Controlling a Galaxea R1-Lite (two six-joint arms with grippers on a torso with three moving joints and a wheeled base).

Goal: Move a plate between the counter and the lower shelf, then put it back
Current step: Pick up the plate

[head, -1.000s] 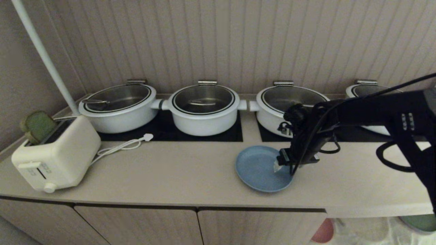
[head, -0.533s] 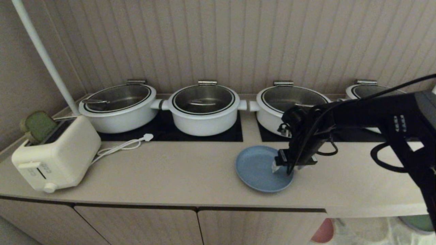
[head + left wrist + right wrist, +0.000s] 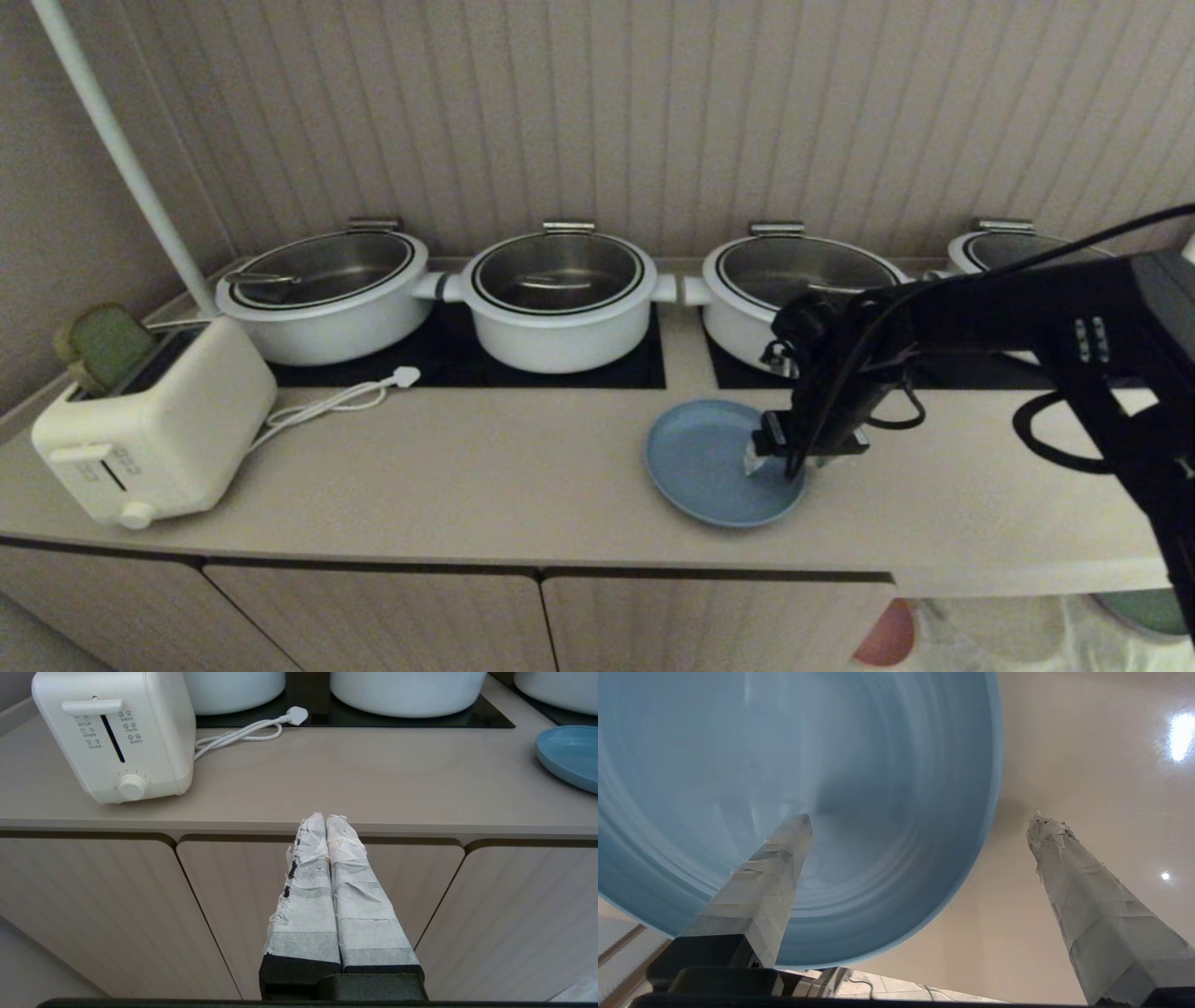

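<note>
My right hand [image 3: 794, 459] spread wide over the plate [image 3: 709, 462] on the table [image 3: 485, 476]

One taped finger [image 3: 770, 877] sits above the plate's inside, the other finger [image 3: 1083, 886] outside its rim, gripping nothing. My left hand [image 3: 326, 821] is parked before the cabinet doors [image 3: 224, 905], fingers pressed together. The toaster [image 3: 117, 732] carries small printed icons I cannot read. The table is smooth beige; white pots [image 3: 558, 299] stand on black hob panels [image 3: 467, 364] against a ribbed wall [image 3: 597, 112].

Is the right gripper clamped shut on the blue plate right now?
No. In the right wrist view the right gripper is wide open, one finger over the plate and the other over the counter beside its rim.
</note>
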